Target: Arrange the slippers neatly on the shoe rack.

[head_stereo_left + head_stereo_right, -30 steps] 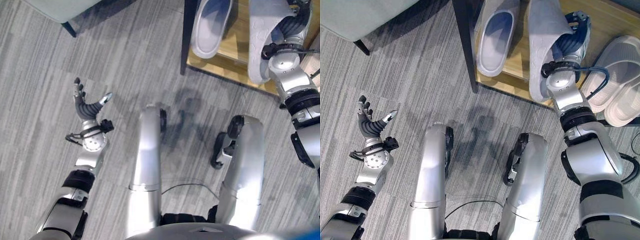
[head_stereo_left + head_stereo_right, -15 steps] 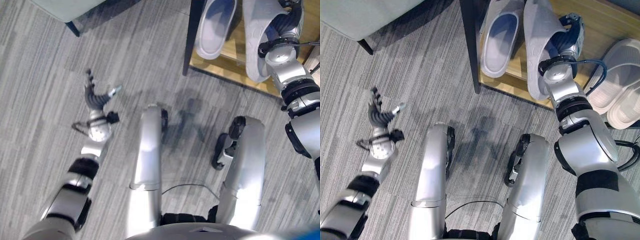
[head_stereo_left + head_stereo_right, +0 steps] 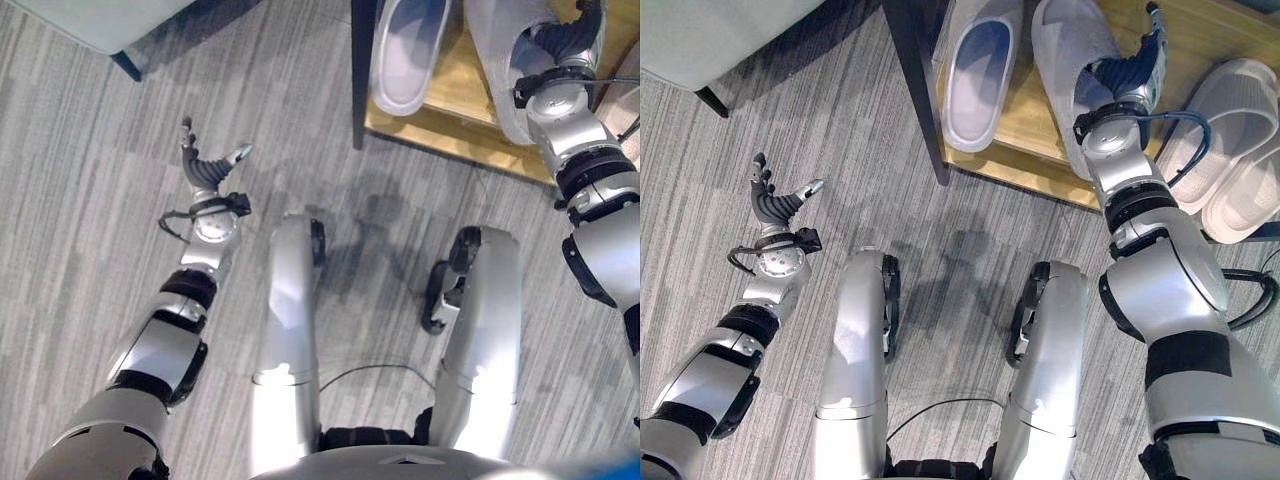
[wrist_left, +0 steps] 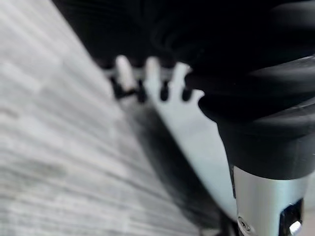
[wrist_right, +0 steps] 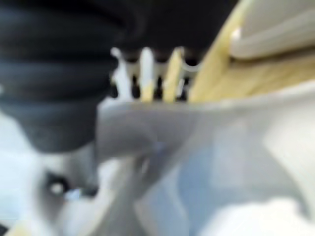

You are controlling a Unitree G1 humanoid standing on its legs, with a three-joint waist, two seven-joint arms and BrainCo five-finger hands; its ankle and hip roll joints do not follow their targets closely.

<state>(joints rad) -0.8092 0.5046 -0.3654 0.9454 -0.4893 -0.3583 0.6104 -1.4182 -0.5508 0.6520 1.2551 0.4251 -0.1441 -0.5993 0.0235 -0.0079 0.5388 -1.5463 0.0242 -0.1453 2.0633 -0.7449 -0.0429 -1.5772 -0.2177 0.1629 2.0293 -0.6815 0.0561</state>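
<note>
Two grey slippers sit on the wooden shoe rack [image 3: 1040, 130], a light board with a dark upright post at its left front corner. Left grey slipper [image 3: 978, 62]: lies flat, opening up, heel towards the rack's front edge, near the post. Right grey slipper [image 3: 1072, 50]: just beside it, a gap of bare wood between them; the right hand [image 3: 1122, 75] rests on its strap, fingers partly hidden. A pair of beige slippers [image 3: 1230, 150] lies further right, side by side and touching, on the same board.
</note>
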